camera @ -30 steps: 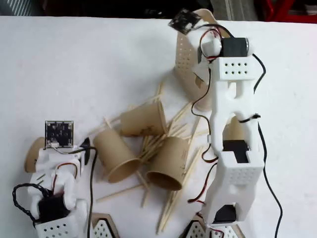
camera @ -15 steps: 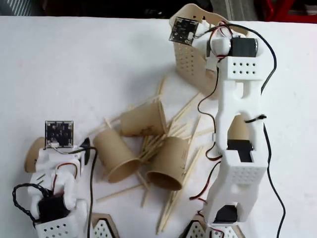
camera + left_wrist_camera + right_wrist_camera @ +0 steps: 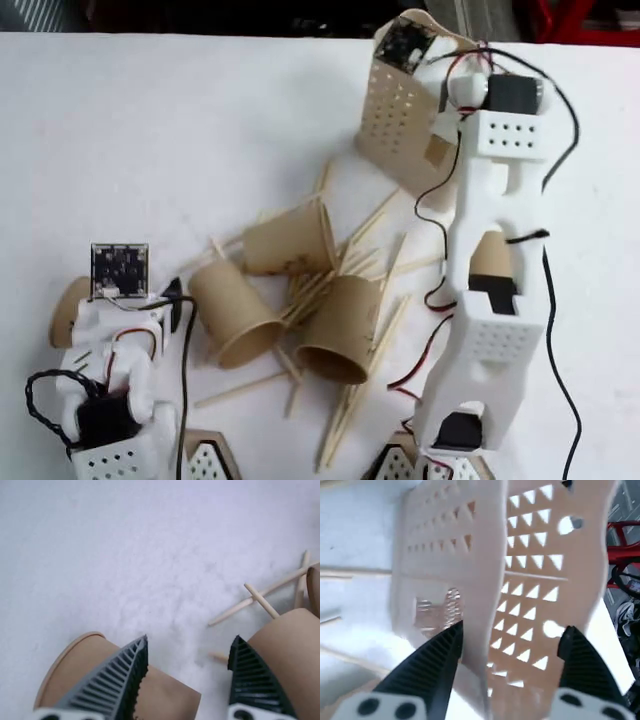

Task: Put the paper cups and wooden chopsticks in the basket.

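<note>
The tan perforated basket point(image 3: 400, 120) stands tilted at the back of the table. My right gripper point(image 3: 514, 630) is open, with the basket's wall point(image 3: 470, 555) between its fingers. Three paper cups lie on their sides mid-table point(image 3: 290, 240) point(image 3: 235, 315) point(image 3: 340, 330) among scattered wooden chopsticks point(image 3: 345, 400). Another cup point(image 3: 490, 255) lies under the right arm. My left gripper point(image 3: 190, 640) is open low over the table, between one cup point(image 3: 75, 670) and another point(image 3: 295, 650). A few chopsticks point(image 3: 260, 597) lie just ahead of it.
White table point(image 3: 180, 130) with free room at the back left. The left arm point(image 3: 110, 400) sits at the front left corner, a cup point(image 3: 68, 310) beside it. Both arm bases stand at the front edge.
The right arm has swung to the right, and the basket has tipped and shifted right with it. The left arm, cups and chopsticks have stayed put.
</note>
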